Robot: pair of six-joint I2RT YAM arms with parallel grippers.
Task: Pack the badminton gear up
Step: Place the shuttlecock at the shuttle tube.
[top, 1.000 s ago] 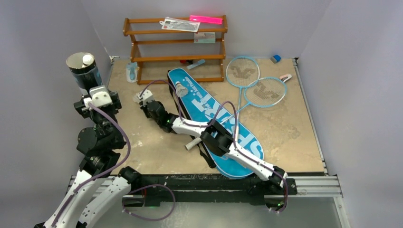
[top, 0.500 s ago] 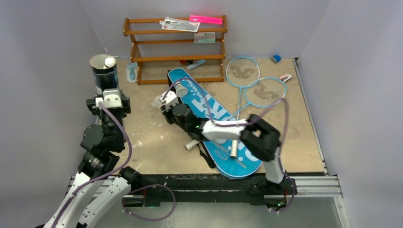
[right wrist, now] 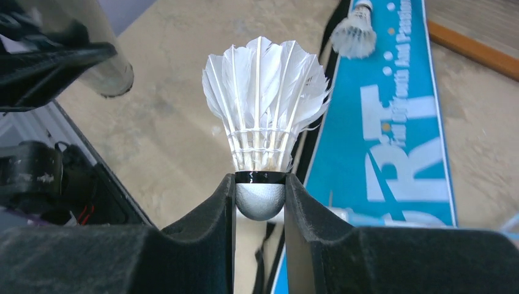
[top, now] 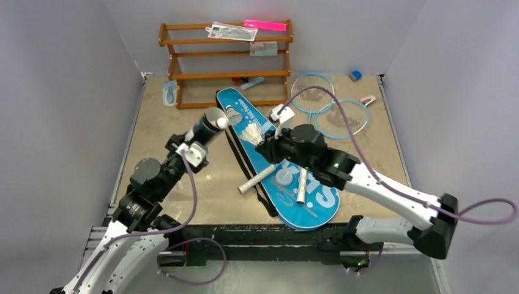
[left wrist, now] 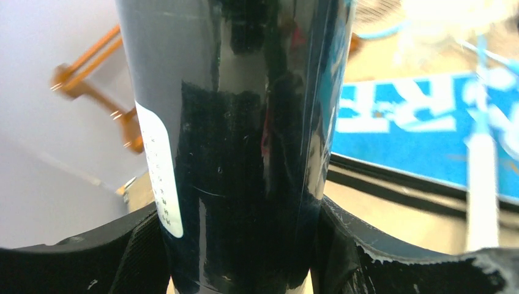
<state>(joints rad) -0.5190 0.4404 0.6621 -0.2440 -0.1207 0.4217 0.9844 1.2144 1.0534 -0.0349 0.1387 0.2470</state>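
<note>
My left gripper [top: 197, 142] is shut on the long black tube [top: 208, 124] and holds it tilted, its open end toward the bag. In the left wrist view the tube [left wrist: 245, 122] fills the space between the fingers of the gripper [left wrist: 245, 245]. My right gripper [top: 262, 142] is shut on the cork of a white feather shuttlecock [top: 250, 133], held above the blue "SPORT" bag [top: 309, 205], feathers toward the tube. The right wrist view shows the gripper [right wrist: 260, 191], the shuttlecock [right wrist: 263, 104] and the bag [right wrist: 398, 122]. A second shuttlecock [top: 233, 113] lies on the bag. Two rackets [top: 312, 92] [top: 343, 117] lie at the back right.
The rackets' white handles [top: 256, 180] [top: 301, 186] rest across the bag, with a white round lid [top: 283, 179] between them. A brown wooden rack [top: 226, 61] stands at the back. Small blue [top: 355, 75] and white [top: 367, 99] bits lie near the right wall.
My left arm swung the tube from upright at the back left down to a tilt toward the middle. My right gripper carried the shuttlecock to the right, over the bag.
</note>
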